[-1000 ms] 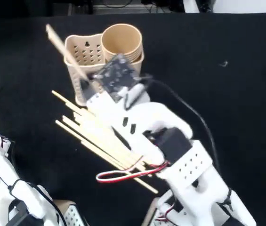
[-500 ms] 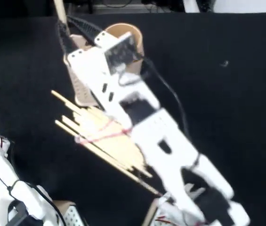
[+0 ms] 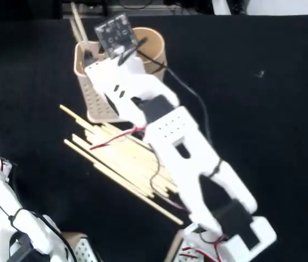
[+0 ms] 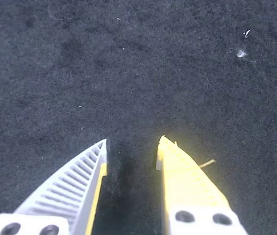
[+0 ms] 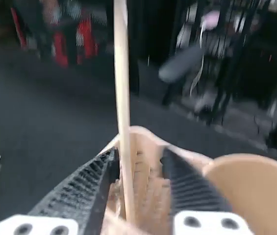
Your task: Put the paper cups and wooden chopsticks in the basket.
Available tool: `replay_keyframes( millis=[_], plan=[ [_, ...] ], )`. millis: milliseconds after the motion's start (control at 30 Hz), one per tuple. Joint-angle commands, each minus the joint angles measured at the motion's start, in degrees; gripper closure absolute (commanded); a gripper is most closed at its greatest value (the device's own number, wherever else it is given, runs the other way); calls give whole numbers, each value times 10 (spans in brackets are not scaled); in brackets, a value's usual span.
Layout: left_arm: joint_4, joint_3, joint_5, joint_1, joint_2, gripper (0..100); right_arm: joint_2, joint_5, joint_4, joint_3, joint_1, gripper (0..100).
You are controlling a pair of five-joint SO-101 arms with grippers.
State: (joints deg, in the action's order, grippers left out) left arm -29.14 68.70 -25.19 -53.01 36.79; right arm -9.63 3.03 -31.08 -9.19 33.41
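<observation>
OK, R gripper [image 5: 138,152] sits over basket [image 3: 95,103], fingers apart. One chopstick [image 5: 120,73] stands upright betw them, against one finger, lower end down in basket mouth. I see paper cups [image 3: 155,45] in basket too. Other chopsticks [image 3: 115,158] piled on table [image 3: 263,136] just beside basket. L gripper [image 4: 131,147] low over table, fingers narrowly apart, empty.

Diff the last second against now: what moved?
The right gripper swung from the near side of the basket to over it, and the chopstick with it went from slanted to nearly upright. The paper cups, chopstick pile and left arm stayed put.
</observation>
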Motion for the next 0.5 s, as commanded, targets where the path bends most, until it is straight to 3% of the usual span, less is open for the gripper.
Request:
replay_keyframes(
  millis=[0, 300, 400, 467],
  plan=[
    [9, -8, 0, 7, 15, 830, -75, -1, -156, 75, -1, 677],
    [9, -8, 0, 7, 15, 830, -209, 1, -431, -25, 23, 706],
    [9, -8, 0, 7, 15, 830, -211, 25, -430, -155, 64, 712],
    [9, -8, 0, 7, 15, 830, -204, 69, -375, -261, 98, 712]
  ],
)
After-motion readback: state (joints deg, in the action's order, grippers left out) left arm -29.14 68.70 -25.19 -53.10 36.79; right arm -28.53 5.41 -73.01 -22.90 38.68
